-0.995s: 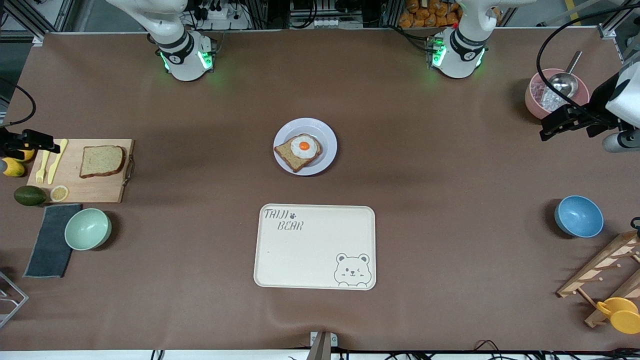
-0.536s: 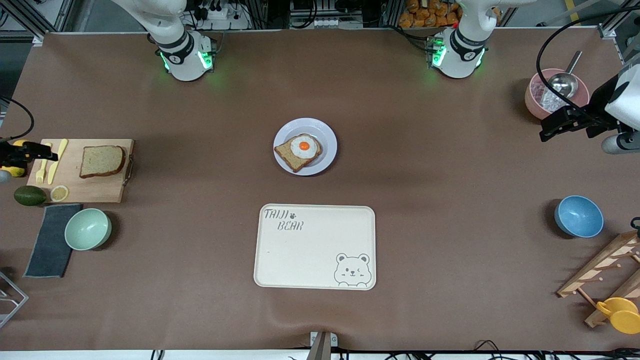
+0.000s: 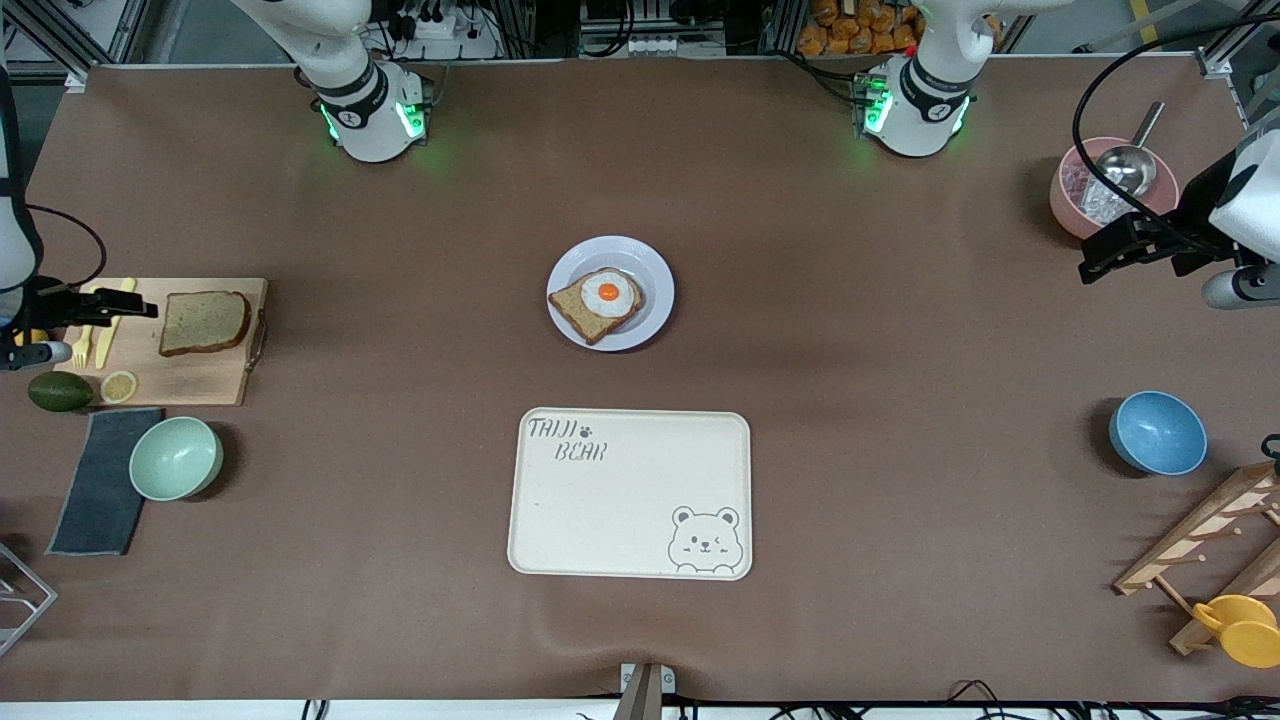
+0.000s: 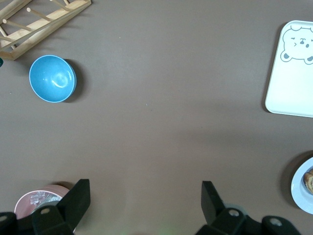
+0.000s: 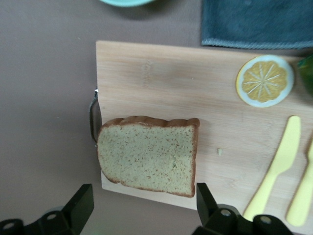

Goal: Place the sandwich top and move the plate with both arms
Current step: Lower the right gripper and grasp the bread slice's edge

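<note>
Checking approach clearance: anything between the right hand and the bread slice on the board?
Nothing visible. The right hand is open over the cutting board, beside the bread slice; only the yellow knife and fork lie under it, clear of the slice.

Speckled porous sandwich top (image 5: 149, 155) lies on a matt wooden board (image 5: 161, 78) (cloth (image 5: 257, 22) looks woven).

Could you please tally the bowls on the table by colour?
Mint green bowl: 1
Blue bowl: 1
Pink bowl, holding a metal scoop: 1
Total: 3
</note>
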Tool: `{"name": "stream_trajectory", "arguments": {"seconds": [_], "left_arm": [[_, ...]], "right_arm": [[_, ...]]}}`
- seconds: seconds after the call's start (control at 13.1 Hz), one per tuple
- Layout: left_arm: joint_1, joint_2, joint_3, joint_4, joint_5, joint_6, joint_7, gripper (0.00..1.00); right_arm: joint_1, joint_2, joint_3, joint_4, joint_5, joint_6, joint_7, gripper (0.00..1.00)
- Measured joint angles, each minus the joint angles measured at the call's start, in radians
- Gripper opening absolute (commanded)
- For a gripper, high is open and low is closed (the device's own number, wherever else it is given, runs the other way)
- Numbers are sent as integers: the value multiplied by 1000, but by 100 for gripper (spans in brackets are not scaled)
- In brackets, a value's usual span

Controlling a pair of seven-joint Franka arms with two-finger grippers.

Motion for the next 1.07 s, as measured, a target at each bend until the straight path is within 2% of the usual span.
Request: {"name": "stream_trajectory", "arguments": {"seconds": [0.31,0.61,0.69,1.07], "left_arm": [[3,1,1,0,0,0,0,100],[10,7,1,0,0,0,0,100],[10,8,1,0,0,0,0,100],[10,9,1,0,0,0,0,100]], "right_arm": [[-23,32,0,-23,19,50,-49,86],[-23,41,11,-16,30,61,-60,94],[-22,40,14,-5,30,47,-60,97],[4,33,25,74,36,-138,-60,95]]}}
